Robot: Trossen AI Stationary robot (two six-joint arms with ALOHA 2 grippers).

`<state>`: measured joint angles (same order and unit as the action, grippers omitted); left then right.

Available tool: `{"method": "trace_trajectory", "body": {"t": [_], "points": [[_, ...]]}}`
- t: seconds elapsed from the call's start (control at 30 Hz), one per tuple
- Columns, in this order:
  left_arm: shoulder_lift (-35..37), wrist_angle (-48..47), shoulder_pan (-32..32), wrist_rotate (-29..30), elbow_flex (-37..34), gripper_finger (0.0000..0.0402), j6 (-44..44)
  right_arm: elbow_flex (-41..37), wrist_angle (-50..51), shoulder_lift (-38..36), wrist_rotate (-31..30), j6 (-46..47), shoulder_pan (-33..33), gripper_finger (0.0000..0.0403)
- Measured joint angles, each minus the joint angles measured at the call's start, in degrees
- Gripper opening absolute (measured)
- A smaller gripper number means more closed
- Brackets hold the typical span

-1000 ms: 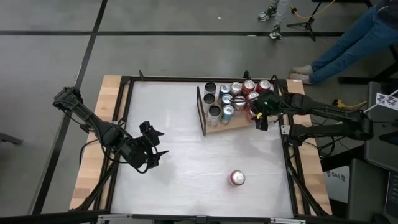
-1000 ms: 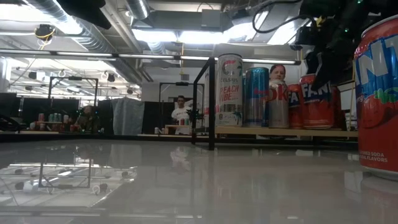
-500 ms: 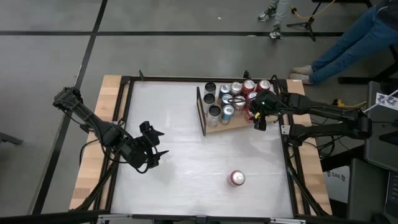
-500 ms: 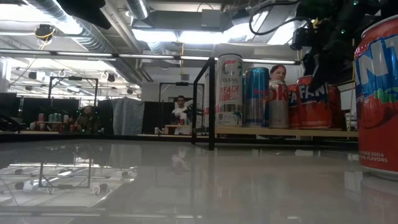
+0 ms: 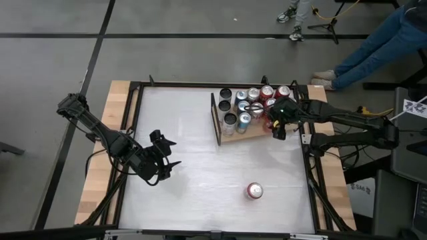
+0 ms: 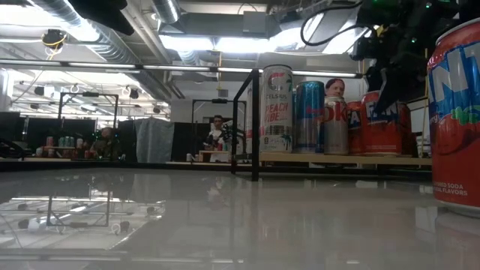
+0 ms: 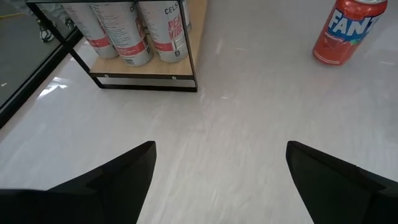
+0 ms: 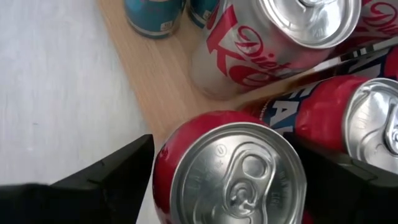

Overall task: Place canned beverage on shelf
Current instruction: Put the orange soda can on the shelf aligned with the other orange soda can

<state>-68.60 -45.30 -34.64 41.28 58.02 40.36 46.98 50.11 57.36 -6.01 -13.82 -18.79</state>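
The shelf (image 5: 261, 133), a light wooden board with a black frame (image 5: 215, 117) at its left end, stands far right on the table and bears several upright cans (image 5: 248, 107). A red can (image 8: 236, 180) stands on the board's near right corner (image 8: 155, 81). My right gripper (image 8: 224, 146) hangs open over it, one finger on either side of its top. Another red can (image 5: 255, 191) stands upright on the white table near the front. My left gripper (image 5: 167, 155) waits open above the table's left part, holding nothing.
A Diet Coke can (image 8: 267, 43) and a lying-looking Fanta label (image 8: 323, 112) crowd the red can on the shelf. In the left wrist view the lone can (image 7: 345, 31) and the shelf's frame corner (image 7: 186, 68) lie ahead across bare table. A person's legs (image 5: 373, 40) show beyond the far right corner.
My right gripper has opened around the red can on the shelf's near right corner and let it go. The can stays upright on the board.
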Motion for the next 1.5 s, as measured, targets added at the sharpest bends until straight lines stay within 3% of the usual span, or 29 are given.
{"method": "trace_trajectory", "body": {"t": [1.1, 1.5], "points": [[-0.01, 0.02, 0.01, -0.01, 0.00, 0.0351, 0.02, 0.04, -0.23, -0.32, -2.35, 0.00, 0.02, 0.0340], [-0.02, 0.09, 0.00, -0.02, 0.00, 0.0351, 0.02, 0.11, -0.38, -5.21, -1.91, 0.02, 0.02, 0.0340]]}}
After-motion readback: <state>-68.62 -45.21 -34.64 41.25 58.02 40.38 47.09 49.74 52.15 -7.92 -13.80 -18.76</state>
